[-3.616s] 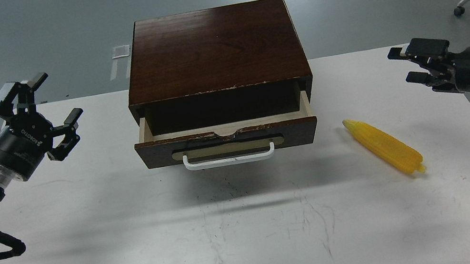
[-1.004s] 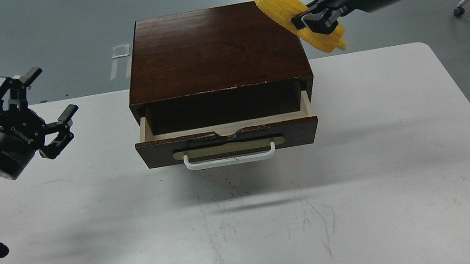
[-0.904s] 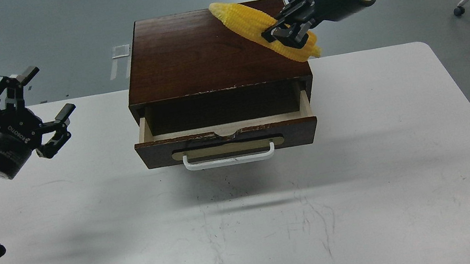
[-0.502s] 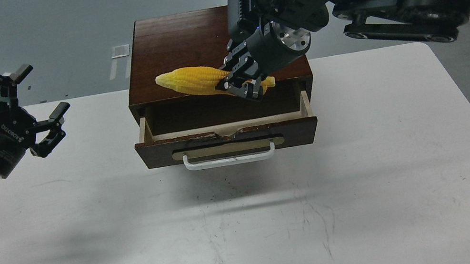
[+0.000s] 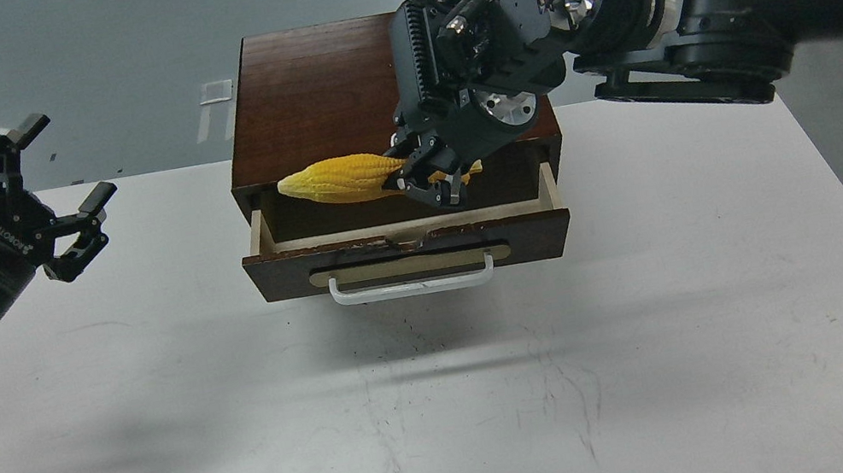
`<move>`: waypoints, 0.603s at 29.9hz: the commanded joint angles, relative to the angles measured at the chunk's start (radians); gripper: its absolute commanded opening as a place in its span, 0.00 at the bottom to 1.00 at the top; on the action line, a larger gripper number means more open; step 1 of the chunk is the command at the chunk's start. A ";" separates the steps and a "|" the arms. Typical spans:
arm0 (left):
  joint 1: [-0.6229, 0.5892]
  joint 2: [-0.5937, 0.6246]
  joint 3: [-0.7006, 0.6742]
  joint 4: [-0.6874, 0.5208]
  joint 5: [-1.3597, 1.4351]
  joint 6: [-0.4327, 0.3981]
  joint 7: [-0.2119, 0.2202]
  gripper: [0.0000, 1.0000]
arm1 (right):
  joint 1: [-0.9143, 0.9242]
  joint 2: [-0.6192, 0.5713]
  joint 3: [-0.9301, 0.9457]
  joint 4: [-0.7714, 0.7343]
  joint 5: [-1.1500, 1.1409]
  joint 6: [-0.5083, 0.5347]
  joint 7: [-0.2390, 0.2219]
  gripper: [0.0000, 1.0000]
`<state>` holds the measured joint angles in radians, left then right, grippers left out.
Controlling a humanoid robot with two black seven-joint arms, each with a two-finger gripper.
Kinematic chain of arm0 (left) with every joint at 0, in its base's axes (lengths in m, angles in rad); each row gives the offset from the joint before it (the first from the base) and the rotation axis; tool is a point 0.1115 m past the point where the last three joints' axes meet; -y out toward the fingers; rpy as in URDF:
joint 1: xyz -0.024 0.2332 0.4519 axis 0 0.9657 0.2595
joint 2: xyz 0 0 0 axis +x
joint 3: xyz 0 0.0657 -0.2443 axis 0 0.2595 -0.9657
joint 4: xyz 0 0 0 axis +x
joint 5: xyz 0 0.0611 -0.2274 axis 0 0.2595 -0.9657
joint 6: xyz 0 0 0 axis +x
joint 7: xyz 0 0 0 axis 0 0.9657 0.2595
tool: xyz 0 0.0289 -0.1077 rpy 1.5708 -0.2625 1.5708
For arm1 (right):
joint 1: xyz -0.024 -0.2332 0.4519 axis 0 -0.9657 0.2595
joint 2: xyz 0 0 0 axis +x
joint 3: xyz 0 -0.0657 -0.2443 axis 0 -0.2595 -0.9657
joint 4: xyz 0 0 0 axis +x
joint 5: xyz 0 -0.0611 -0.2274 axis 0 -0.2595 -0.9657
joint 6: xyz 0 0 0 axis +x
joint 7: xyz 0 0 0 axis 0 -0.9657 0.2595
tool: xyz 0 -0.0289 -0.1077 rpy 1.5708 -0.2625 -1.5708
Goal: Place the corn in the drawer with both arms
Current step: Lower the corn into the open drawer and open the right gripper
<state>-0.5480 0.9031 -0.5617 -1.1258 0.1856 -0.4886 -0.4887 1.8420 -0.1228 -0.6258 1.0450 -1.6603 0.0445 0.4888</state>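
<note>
Right gripper [image 5: 431,183] clamped on the thick end of the corn [image 5: 339,181], cob held level over the open drawer [image 5: 405,241], tapered tip pointing toward the drawer's left side. Left gripper [image 5: 38,200] spread wide and empty above the white table [image 5: 451,405], well apart from the dark wooden cabinet [image 5: 318,90]. White bar handle [image 5: 412,281] facing the camera.
</note>
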 commanded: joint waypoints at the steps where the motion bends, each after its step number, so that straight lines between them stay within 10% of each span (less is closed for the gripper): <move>1: -0.001 0.000 -0.001 0.000 0.000 0.000 0.000 0.99 | -0.017 0.000 -0.002 -0.002 0.002 0.000 0.000 0.14; 18: 0.000 0.000 0.000 -0.003 0.000 0.000 0.000 0.99 | -0.053 0.000 0.000 -0.006 0.008 0.000 0.000 0.30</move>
<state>-0.5482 0.9036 -0.5625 -1.1291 0.1856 -0.4886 -0.4887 1.7933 -0.1239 -0.6273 1.0369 -1.6558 0.0435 0.4886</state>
